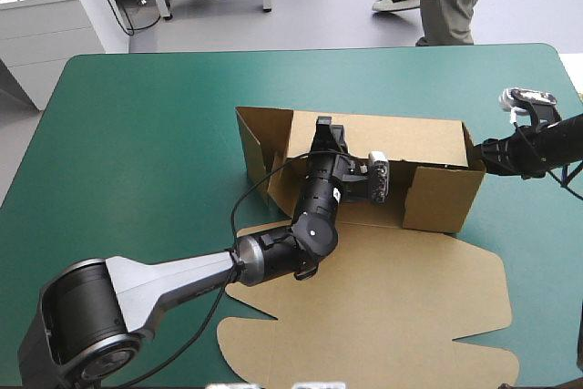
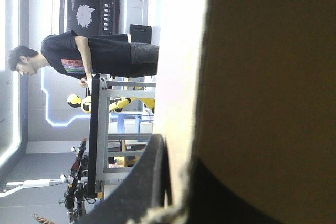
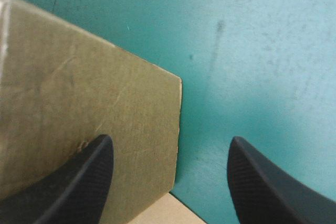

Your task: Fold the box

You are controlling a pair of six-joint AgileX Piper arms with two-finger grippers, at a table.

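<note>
In the middle of the teal-green cover (image 1: 146,134) stands the box (image 1: 442,193), partly raised. Its far wall (image 1: 392,138) is upright, and an end wall (image 1: 264,148) stands on the side toward the table's left edge. A shorter near wall stands at the right. The lid (image 1: 392,307) lies flat on the cover, spreading toward the table's near edge.

My left gripper (image 1: 323,129) reaches in over the lid, through the open stretch of the near side, and sits at the top of the far wall toward its left end. In my left wrist view the board's pale cut edge runs between my left fingers (image 2: 144,182). One finger lies on either face and they are all but closed, so I am pinching that wall. The brown board fills the view beside them.

My right gripper (image 1: 475,154) comes in from the table's right edge and hangs at the box's right end, close to the corner where the far wall meets the shorter near wall. My right fingers (image 3: 79,187) are spread wide. One lies over the brown board near its corner, and the other is over bare teal-green cover beside the box. The board's straight edge falls between them, about midway. I cannot tell whether that finger touches the board.
</note>
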